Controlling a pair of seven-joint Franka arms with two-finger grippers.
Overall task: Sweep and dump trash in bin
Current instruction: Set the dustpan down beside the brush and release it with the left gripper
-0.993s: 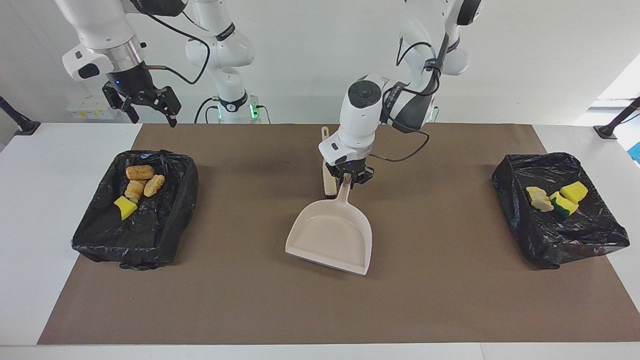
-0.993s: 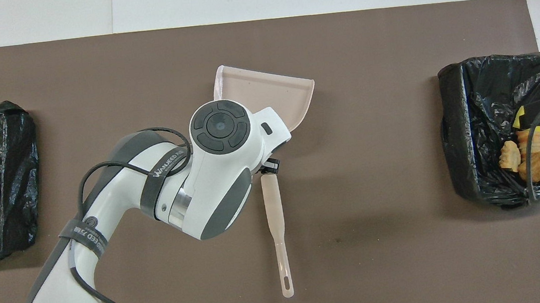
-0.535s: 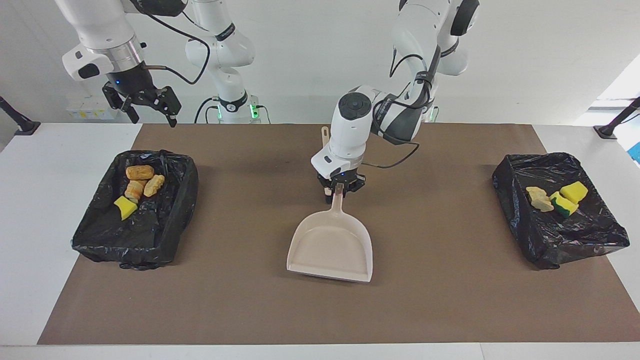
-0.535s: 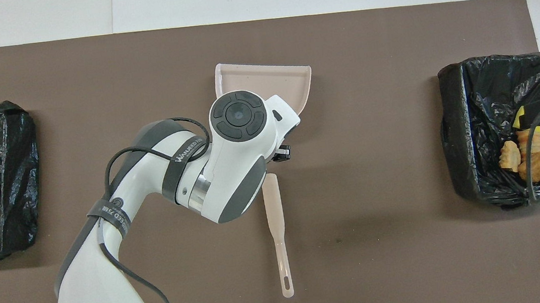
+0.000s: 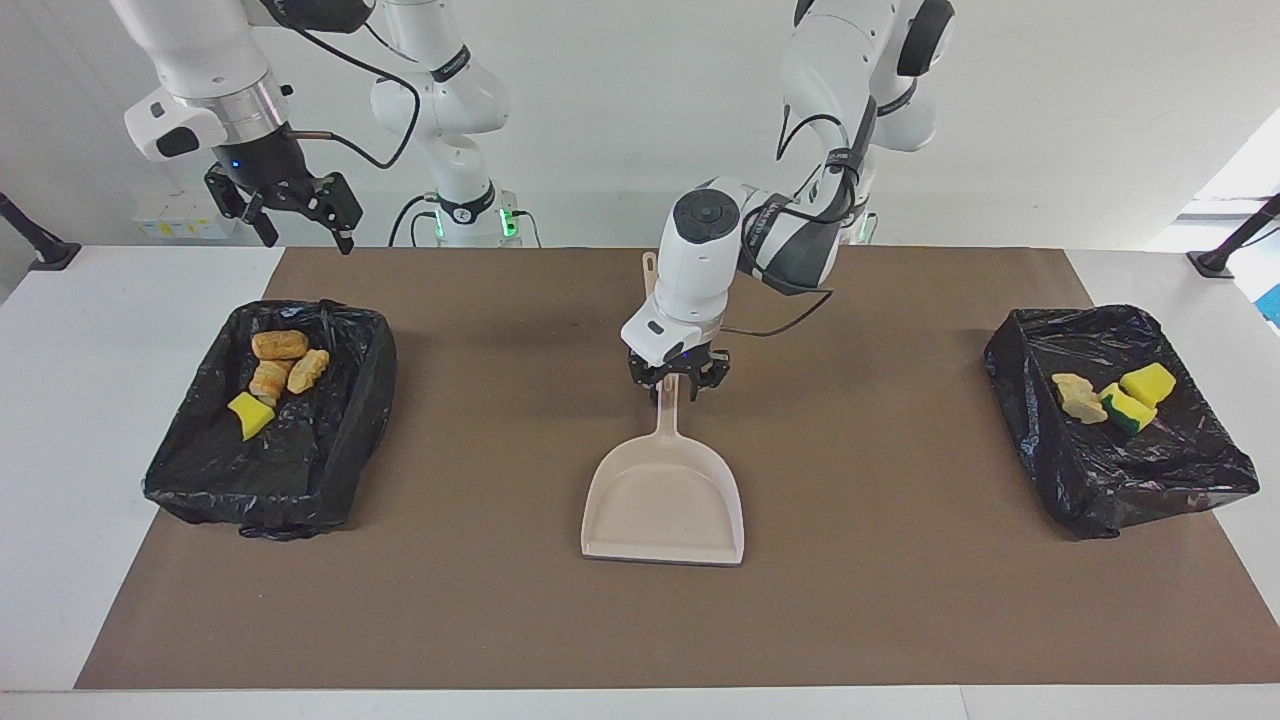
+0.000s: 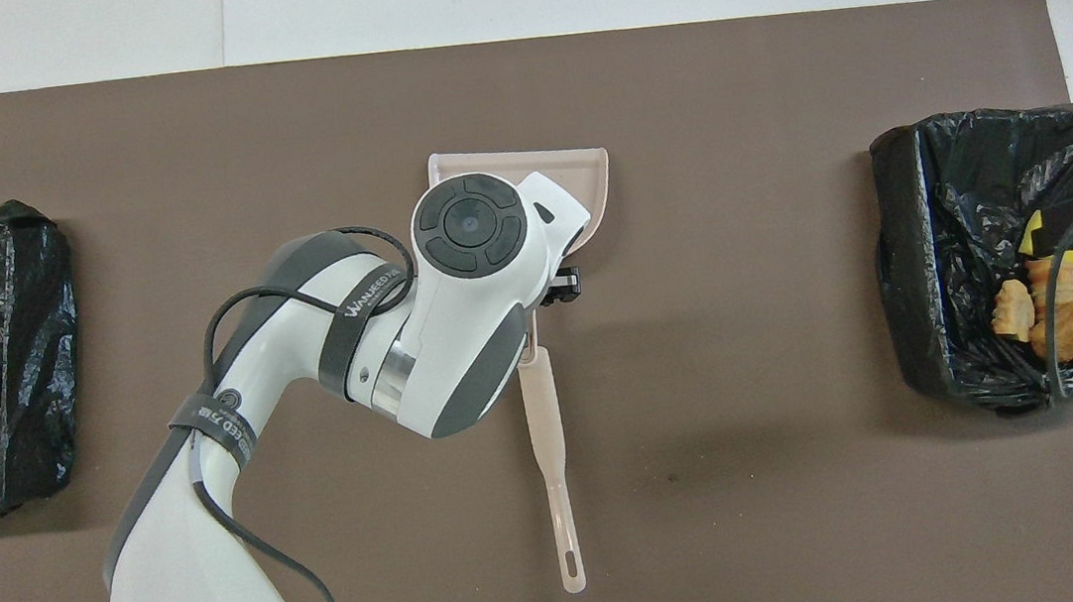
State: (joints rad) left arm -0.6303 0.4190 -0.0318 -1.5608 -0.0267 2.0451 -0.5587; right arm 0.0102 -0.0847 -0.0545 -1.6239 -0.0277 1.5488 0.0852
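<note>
From overhead my own left wrist covers most of the dustpan (image 5: pixel 663 500). Only its wide lip and one corner show there, and the handle and my left gripper (image 5: pixel 677 378) are mostly hidden. The facing view shows what that one cannot: the left fingers stand spread, one on each side of the upper end of the handle. I cannot tell whether they touch it. The pan lies flat at the middle of the brown mat (image 5: pixel 900 600), its lip toward the mat's edge farthest from me.

The brush (image 6: pixel 551 459) lies whole in the overhead view, nearer to me than the pan. In the facing view only its hanging-hole tip shows past my arm.

My right gripper (image 5: pixel 300 215) waits, jaws apart, above the bin (image 5: pixel 200 480) at the right arm's end of the table. Overhead it is cut off at the frame edge, cables crossing the bin.

Four pieces of trash (image 5: pixel 280 345) lie in that bin. Three more lie in the other bin (image 5: pixel 1180 470) at the left arm's end, which the overhead view crops.

Bare mat lies open between the pan and each bin, and along the mat's edges.
</note>
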